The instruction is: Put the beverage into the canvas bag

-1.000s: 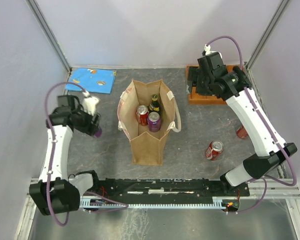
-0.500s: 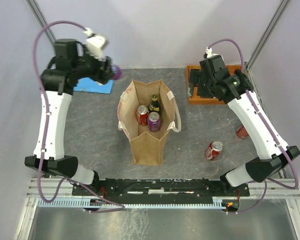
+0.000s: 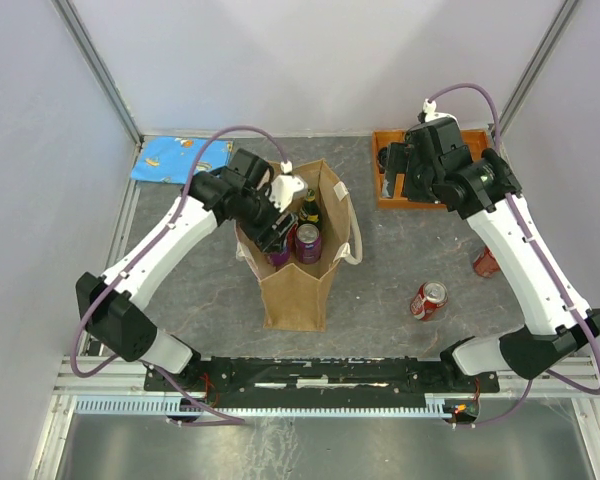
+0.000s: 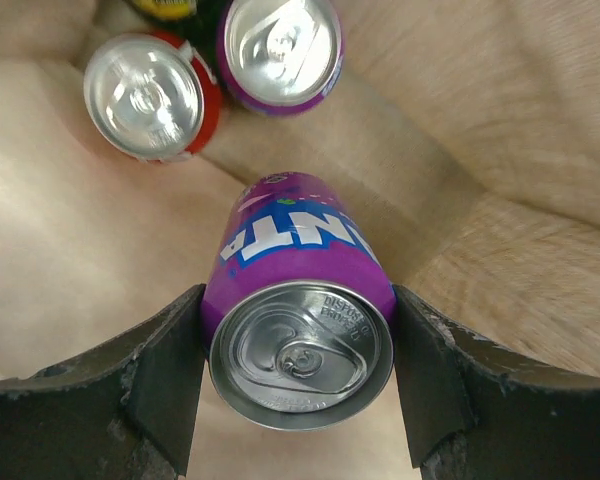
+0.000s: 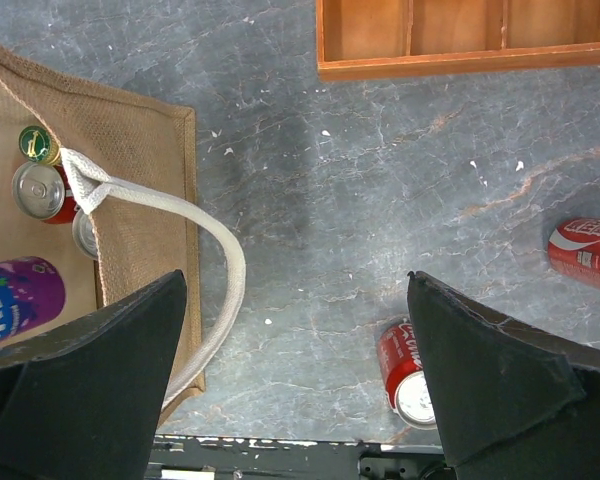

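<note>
Top view: the left gripper (image 3: 276, 238) reaches into the mouth of the canvas bag (image 3: 295, 295). Left wrist: its jaws pinch the purple can (image 4: 298, 330) by its sides, within the bag walls. Right wrist: the right gripper (image 5: 295, 390) is spread, empty, above the table (image 5: 360, 200).

The top external camera looks down from above and behind the arm bases, wide enough to take in the whole grey marbled table (image 3: 400, 260) with the tall tan-brown canvas bag (image 3: 295, 295) at its centre. The left wrist camera points steeply down into the bag's mouth from very close, and a purple soda can (image 4: 300, 290) fills its middle. The right wrist camera looks straight down from higher up. With the overhead view it shares the bag's right side, the cream rope handle (image 5: 220, 270) and a red can lying on the table (image 5: 408, 372).
</note>
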Robot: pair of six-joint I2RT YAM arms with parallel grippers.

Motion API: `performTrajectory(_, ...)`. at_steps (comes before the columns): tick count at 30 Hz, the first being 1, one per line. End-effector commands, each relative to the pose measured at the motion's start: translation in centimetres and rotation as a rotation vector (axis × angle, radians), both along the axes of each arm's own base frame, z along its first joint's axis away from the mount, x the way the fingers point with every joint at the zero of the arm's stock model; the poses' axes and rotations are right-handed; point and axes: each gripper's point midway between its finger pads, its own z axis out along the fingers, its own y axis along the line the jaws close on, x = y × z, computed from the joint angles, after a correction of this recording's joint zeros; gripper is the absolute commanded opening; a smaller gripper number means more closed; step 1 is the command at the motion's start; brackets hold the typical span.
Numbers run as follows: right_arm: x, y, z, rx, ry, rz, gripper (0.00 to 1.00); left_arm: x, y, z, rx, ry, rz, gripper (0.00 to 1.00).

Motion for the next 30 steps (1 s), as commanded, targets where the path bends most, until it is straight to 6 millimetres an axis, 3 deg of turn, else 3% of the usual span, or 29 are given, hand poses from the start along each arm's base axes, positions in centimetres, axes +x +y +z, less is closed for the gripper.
performTrajectory(1, 0.0, -0.3, 1.1, 0.024, -0.042, -0.022, 0.99, 2.5, -0.5, -0.4, -0.010, -0.159, 0.005, 0.03)
performTrajectory(10, -0.3, -0.8, 1.2, 0.005, -0.038, -0.032, 0.99, 3.7, -1.2, -5.7, 0.008, -0.111, 0.049, 0.03)
performTrajectory(22, -0.4, -1.3, 1.7, -0.003, -0.039, -0.040, 0.99, 5.4, -2.2, -8.9, 0.008, -0.087, 0.088, 0.03)
performTrajectory(30, -0.6, -1.6, 1.7, -0.006, -0.040, -0.049, 0.99, 5.2, -2.1, -11.7, 0.034, -0.044, 0.099, 0.03)
